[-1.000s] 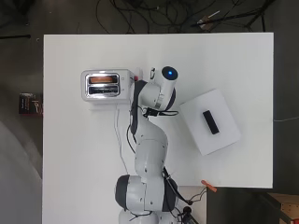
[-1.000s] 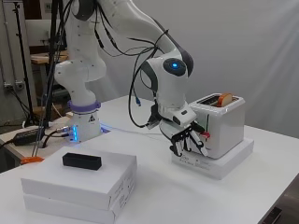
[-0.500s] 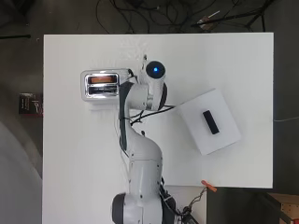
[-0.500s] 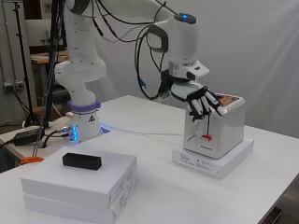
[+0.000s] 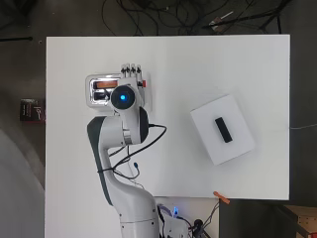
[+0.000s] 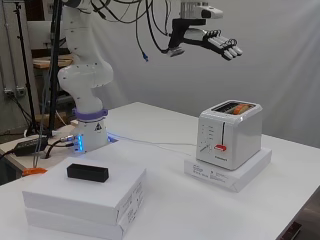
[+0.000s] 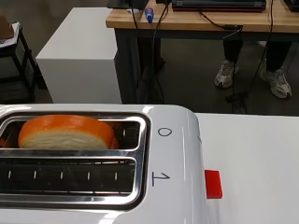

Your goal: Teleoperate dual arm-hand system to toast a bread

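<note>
High above the white two-slot toaster hangs the black and white hand, fingers straight, holding nothing. In the toaster's far slot sits an orange-crusted bread slice; on its front, a red lever.

**Boxes, a black block and an orange clip**

A white desk carries two white boxes stacked one on the other, set at an angle in the overhead view. A small black block lies on the top box, near its middle. A flat white box sits further along the desk. An orange clip lies at the desk's edge near the arm's base. Black cables run across the dark floor beyond the far edge.
</note>
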Controlling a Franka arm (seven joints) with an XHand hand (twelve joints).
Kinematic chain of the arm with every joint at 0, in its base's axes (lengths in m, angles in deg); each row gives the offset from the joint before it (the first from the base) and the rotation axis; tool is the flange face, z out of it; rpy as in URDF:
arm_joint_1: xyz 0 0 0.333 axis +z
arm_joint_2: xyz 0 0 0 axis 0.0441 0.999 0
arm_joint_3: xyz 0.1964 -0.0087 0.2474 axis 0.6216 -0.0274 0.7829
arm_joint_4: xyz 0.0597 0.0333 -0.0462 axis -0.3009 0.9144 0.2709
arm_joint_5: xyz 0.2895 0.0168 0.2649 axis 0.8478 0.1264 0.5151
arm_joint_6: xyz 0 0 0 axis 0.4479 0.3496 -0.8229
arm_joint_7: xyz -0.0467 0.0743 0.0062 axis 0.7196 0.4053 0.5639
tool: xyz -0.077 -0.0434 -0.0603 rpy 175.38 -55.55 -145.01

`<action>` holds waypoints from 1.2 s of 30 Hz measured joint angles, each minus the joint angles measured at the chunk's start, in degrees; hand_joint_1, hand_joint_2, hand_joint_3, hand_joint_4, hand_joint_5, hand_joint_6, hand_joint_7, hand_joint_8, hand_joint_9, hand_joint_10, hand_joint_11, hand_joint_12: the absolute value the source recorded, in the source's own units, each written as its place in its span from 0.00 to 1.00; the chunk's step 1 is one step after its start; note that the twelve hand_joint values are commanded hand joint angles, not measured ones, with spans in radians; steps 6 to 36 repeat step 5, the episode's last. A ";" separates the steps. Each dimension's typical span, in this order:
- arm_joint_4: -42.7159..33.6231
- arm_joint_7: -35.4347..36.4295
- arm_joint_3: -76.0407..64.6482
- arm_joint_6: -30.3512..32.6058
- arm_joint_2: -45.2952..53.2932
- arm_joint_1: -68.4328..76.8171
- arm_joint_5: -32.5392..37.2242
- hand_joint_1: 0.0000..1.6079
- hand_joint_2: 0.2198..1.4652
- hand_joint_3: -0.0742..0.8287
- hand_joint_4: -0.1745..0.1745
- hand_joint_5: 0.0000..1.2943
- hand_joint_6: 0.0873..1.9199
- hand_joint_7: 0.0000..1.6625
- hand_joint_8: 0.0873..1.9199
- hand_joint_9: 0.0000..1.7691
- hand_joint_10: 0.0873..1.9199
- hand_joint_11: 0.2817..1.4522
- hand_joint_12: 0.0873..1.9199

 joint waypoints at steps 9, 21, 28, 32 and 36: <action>1.87 -1.32 0.99 -0.32 -2.13 0.25 0.30 0.00 0.67 0.09 0.52 0.21 0.00 0.15 0.00 0.15 0.00 0.06 0.00; 1.87 -1.32 0.99 -0.32 -2.13 0.25 0.30 0.00 0.67 0.09 0.52 0.21 0.00 0.15 0.00 0.15 0.00 0.06 0.00; 1.87 -1.32 0.99 -0.32 -2.13 0.25 0.30 0.00 0.67 0.09 0.52 0.21 0.00 0.15 0.00 0.15 0.00 0.06 0.00; 1.87 -1.32 0.99 -0.32 -2.13 0.25 0.30 0.00 0.67 0.09 0.52 0.21 0.00 0.15 0.00 0.15 0.00 0.06 0.00; 1.87 -1.32 0.99 -0.32 -2.13 0.25 0.30 0.00 0.67 0.09 0.52 0.21 0.00 0.15 0.00 0.15 0.00 0.06 0.00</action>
